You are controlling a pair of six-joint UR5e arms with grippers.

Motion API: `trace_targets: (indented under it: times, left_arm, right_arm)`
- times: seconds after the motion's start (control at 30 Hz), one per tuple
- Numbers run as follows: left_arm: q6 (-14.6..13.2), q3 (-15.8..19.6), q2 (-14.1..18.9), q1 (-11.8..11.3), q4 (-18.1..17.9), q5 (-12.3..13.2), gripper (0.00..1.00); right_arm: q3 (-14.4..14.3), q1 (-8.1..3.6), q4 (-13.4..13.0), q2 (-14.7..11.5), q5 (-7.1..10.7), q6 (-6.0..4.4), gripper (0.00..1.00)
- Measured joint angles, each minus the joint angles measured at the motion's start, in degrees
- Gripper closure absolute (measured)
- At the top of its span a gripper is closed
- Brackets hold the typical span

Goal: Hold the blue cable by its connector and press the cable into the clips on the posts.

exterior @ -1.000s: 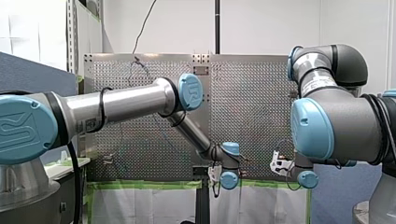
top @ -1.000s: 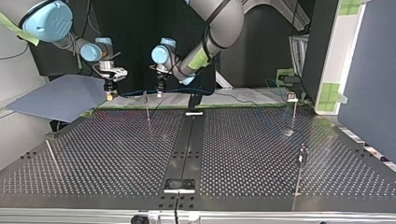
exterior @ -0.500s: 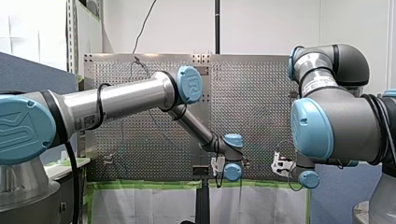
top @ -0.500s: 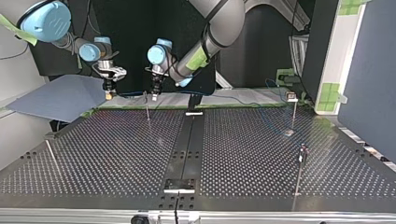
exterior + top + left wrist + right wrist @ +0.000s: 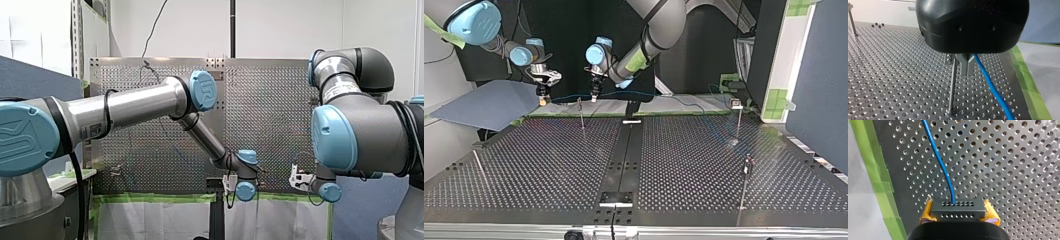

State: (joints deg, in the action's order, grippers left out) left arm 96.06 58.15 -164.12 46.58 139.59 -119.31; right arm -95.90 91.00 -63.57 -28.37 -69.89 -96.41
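Observation:
The blue cable [image 5: 569,96] runs from my right gripper [image 5: 543,100] across to my left gripper [image 5: 595,96], then on toward the top view's right. In the right wrist view the yellow pads [image 5: 927,213] are shut on the black connector [image 5: 958,208], and the cable [image 5: 941,165] leads away over the perforated plate. In the left wrist view my left gripper [image 5: 965,67] is shut, and the cable [image 5: 993,90] comes out from its fingers. Right beside those fingers stands a thin post [image 5: 951,87] with its clip [image 5: 948,59]; the cable lies outside the clip.
The near post [image 5: 581,114] stands between the two grippers in the top view. Other posts stand at the right [image 5: 738,119], [image 5: 746,177] and one leans at the left [image 5: 479,167]. Green tape [image 5: 1031,92] marks the table's edge.
My left gripper swung toward the top view's left, close to the post, then came back to the right and a little higher. My right gripper shifted slightly right with the connector.

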Motion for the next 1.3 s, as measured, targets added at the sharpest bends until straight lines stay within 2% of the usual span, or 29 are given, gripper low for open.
trace_targets:
  times: [0.43,0.63,0.77,1.07,1.3]
  left_arm:
    - [0.0,-1.2,0.1,0.0,2.8,0.0,1.0]
    - [0.2,-1.8,0.1,0.0,3.5,0.1,1.0]
    - [0.4,-2.1,0.1,-0.1,3.6,0.2,1.0]
    - [1.2,-3.7,0.0,-0.8,3.9,2.8,1.0]
    - [1.5,-4.3,-0.1,-1.8,4.7,4.3,1.0]
  right_arm:
    - [-1.0,-0.47,-0.2,-0.8,2.19,0.14,1.0]
    - [-2.2,-0.73,-0.1,-3.4,2.03,-0.11,1.0]
    - [-2.3,-0.86,-0.1,-4.1,1.93,-0.22,1.0]
    - [-2.3,-1.08,-0.4,-4.2,0.89,-1.27,1.0]
    - [-2.1,-0.97,-1.4,-4.1,0.68,-3.14,1.0]
